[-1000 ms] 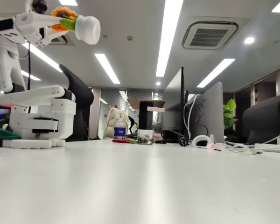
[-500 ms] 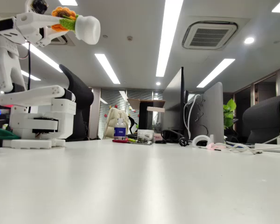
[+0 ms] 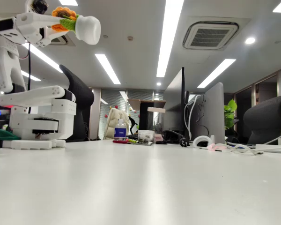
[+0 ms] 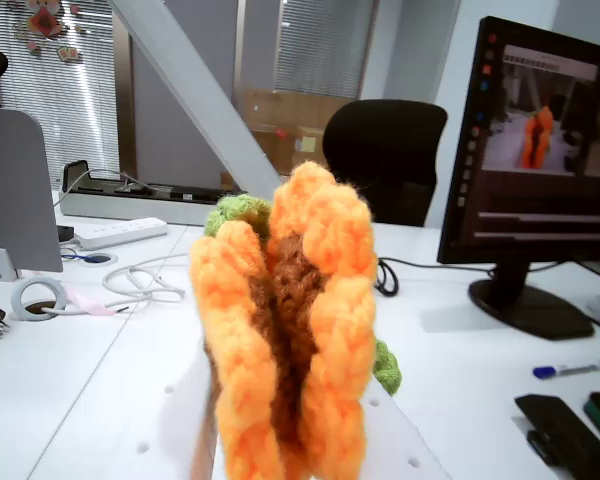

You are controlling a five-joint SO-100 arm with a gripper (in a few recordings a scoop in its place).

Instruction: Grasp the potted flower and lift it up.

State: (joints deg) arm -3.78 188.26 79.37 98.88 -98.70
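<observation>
Gripper is pinching the small crocheted orange sunflower with green knitted leaves in a round glossy white pot, holding it sideways high above the white desk. The pot is sticking out past the gripper's tip. To do this well, keep squeezing gently and holding steady.

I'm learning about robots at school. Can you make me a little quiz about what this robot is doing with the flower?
1. True or false: the potted flower stands on the table.
2. In the fixed view, the white pot points which way? A) right B) down C) left
3. Fill in: in the wrist view, the petals squeezed together are ____.

Key:
1. False; the gripper holds it high above the table.
2. A
3. orange
</observation>
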